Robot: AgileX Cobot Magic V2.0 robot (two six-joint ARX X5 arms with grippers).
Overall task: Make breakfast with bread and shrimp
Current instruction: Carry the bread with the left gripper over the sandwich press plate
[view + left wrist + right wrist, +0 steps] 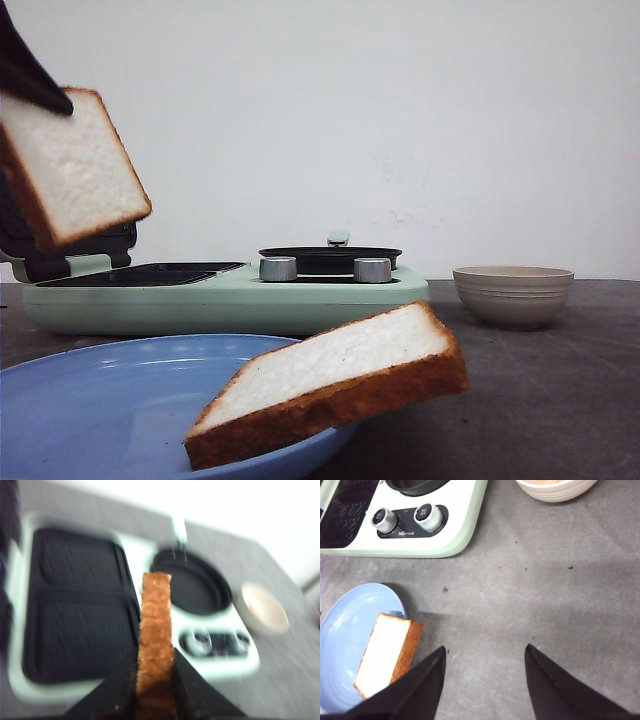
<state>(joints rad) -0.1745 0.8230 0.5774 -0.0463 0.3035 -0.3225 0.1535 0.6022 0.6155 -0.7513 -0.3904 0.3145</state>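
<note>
- Left end effector [155,680] is clamped on a bread slice [72,165], held in the air at the upper left of the front view, above the green breakfast maker [225,295].
- Second slice [335,385] leans on the blue plate's [90,400] rim, lower centre.
- Right end effector [485,672] hangs spread apart, holding nothing, over the grey tabletop [545,590].
- Beige bowl [513,293] sits at right; its contents are unclear.

the left wrist view is smeared by motion blur, so the breakfast maker [125,615] and its knobs [202,642] lack detail. beside the breakfast maker, the bowl [555,489] is fully in frame, its contents unreadable. the left gripper [30,70] shows only as a dark sliver. the blue plate [100,410] runs off frame.
</note>
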